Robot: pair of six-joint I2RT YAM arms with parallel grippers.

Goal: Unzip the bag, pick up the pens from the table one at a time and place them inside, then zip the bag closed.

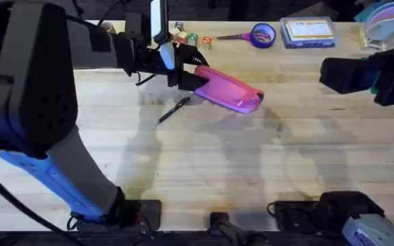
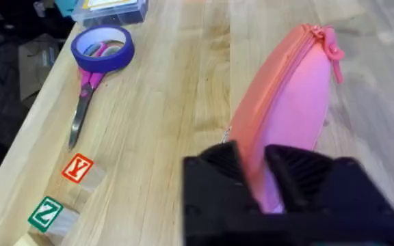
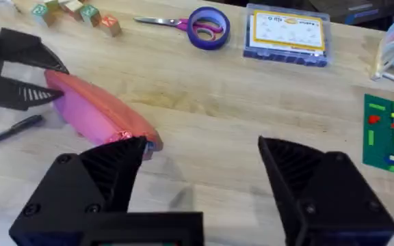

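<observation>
Overhead, the left gripper (image 1: 183, 76) reaches across the far side of the table (image 1: 252, 157) and is clamped on the near end of the pink bag (image 1: 230, 90), which is held at an angle above the wood with its other end pointing toward the right side. In the left wrist view the two black fingers (image 2: 217, 178) pinch the bag (image 2: 286, 109) between them, and the zipper line runs along its upper edge to a pull tab (image 2: 334, 51) at the far end; the zipper looks shut along the part that can be seen. A black pen (image 1: 175, 109) lies on the table just beside the bag, on the side nearer the arms' bases, apart from it. The right gripper (image 3: 200, 171) hangs above the table well to the right of the bag, its fingers spread wide with nothing between them. Scissors (image 1: 241, 36) with a roll of blue tape (image 1: 263, 34) over the handles, a clear box with a blue lid (image 1: 308, 32) and some lettered blocks (image 1: 193, 39) sit along the far edge.
</observation>
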